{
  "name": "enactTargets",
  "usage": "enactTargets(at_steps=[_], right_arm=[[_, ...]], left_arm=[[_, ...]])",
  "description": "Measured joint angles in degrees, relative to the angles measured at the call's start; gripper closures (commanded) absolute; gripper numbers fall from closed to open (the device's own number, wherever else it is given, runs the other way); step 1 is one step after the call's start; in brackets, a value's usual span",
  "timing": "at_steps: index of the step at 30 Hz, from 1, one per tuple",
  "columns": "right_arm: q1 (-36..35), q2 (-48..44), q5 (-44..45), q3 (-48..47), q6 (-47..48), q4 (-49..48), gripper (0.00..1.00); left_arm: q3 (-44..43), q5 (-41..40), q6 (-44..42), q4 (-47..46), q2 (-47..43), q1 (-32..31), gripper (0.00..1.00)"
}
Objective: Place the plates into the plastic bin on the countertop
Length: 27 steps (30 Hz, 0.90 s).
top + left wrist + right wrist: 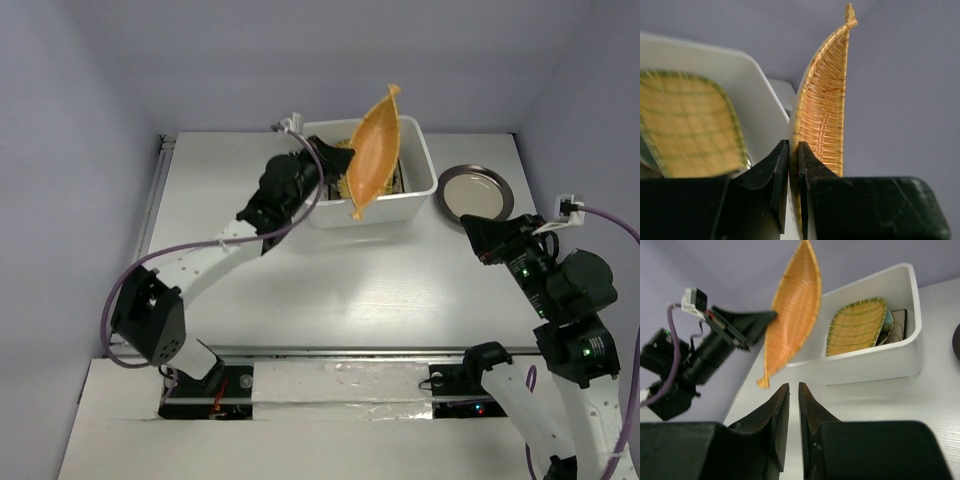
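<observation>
The left gripper [794, 165] clamps the orange woven leaf-shaped plate [375, 140] on edge over the white plastic bin [400, 208], likely to slot it in. At four o'clock, the right gripper [794, 395] is nearly closed and empty.

Top view: high above and behind the near edge of the desk [330, 280], tilted down and forward, far enough to hold the whole desk, the bin [370, 210] and the back wall [330, 60]. Left wrist view: very close, sighting along its own fingers [775, 172] and up the leaf plate [822, 115], bin wall at left. Right wrist view: high over the desk, farther back, looking past its own fingers [775, 420] across to the bin, leaf plate and left arm [695, 360]. Shared by all three: bin and leaf plate.
</observation>
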State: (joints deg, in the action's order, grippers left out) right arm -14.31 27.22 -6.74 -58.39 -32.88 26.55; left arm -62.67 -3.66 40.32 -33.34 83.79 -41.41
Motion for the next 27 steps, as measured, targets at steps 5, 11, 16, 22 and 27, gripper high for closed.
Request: enactTargets(at_steps=[5, 11, 16, 22, 27], right_arm=[[0.0, 1.4, 1.2, 2.9, -0.5, -1.5, 0.86], [0.0, 4.0, 1.5, 6.1, -1.3, -3.0, 0.85], [0.0, 5.6, 5.4, 8.9, -1.9, -4.6, 0.87], [0.0, 13.7, 8.0, 14.1, -5.6, -10.9, 0.87], [0.4, 20.0, 15.3, 15.7, -8.2, -12.3, 0.64]], left_arm=[[-17.2, 3.3, -3.6, 7.2, 11.6, 8.2, 1.0], [-31.3, 7.6, -6.4, 17.3, 26.8, 12.5, 1.0], [-34.7, 10.0, -7.6, 24.4, 34.3, 13.4, 1.0], [-37.3, 12.3, -7.4, 28.6, 37.3, 13.4, 1.0], [-41.7, 11.7, -9.2, 30.6, 39.1, 13.4, 0.53]])
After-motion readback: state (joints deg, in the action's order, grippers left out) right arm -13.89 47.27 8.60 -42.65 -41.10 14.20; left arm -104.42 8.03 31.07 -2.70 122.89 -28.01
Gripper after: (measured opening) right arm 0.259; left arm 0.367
